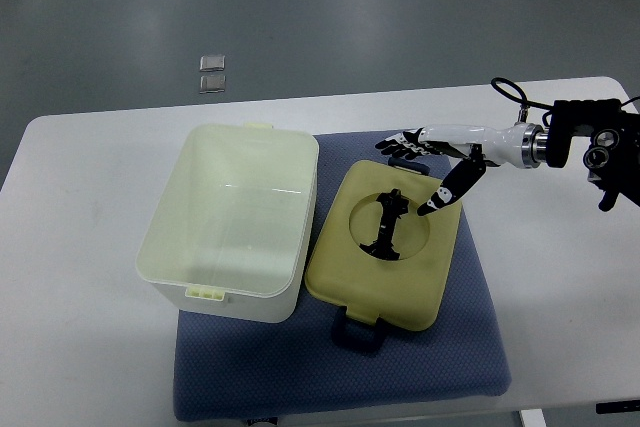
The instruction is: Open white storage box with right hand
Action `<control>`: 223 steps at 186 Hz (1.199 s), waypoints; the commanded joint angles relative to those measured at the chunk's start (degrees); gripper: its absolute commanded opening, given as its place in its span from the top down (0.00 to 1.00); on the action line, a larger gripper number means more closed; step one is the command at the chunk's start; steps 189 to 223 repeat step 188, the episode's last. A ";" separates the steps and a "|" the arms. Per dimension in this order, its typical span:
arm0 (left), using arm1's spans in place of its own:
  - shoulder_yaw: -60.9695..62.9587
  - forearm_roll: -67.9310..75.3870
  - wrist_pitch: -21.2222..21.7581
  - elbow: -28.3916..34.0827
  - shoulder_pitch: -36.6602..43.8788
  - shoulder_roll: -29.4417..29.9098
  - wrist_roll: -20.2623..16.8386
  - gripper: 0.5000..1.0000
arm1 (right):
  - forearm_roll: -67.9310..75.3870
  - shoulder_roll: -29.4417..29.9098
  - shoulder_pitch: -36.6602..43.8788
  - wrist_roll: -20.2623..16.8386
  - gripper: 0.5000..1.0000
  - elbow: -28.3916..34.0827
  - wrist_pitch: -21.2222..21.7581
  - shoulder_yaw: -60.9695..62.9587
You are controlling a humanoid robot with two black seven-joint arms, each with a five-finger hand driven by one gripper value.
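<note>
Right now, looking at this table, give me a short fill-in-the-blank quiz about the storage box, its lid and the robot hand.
1. The white storage box stands open, and its lid lies on the blue mat to the box's ____.
2. The hand hovering over the lid is the robot's ____ hand.
3. The inside of the box looks ____.
4. The mat lies on a ____ table.

Missing words: right; right; empty; white

white table [90, 247]; blue mat [440, 357] lying flat on it; storage box [230, 222] and lid [385, 257] on mat
</note>
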 commanded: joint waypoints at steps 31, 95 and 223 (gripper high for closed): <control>0.00 0.00 -0.05 -0.22 0.00 0.00 0.00 0.00 | 8.89 5.03 3.46 0.09 0.14 -11.89 0.00 14.03; 0.00 0.00 -0.05 -0.39 0.00 0.00 0.00 0.00 | 65.33 15.06 0.82 -4.57 0.14 -19.55 -12.68 16.77; 0.00 0.17 -0.14 -0.66 0.00 0.00 0.00 0.00 | 80.71 19.98 -6.65 -3.96 0.14 -19.81 -12.94 17.29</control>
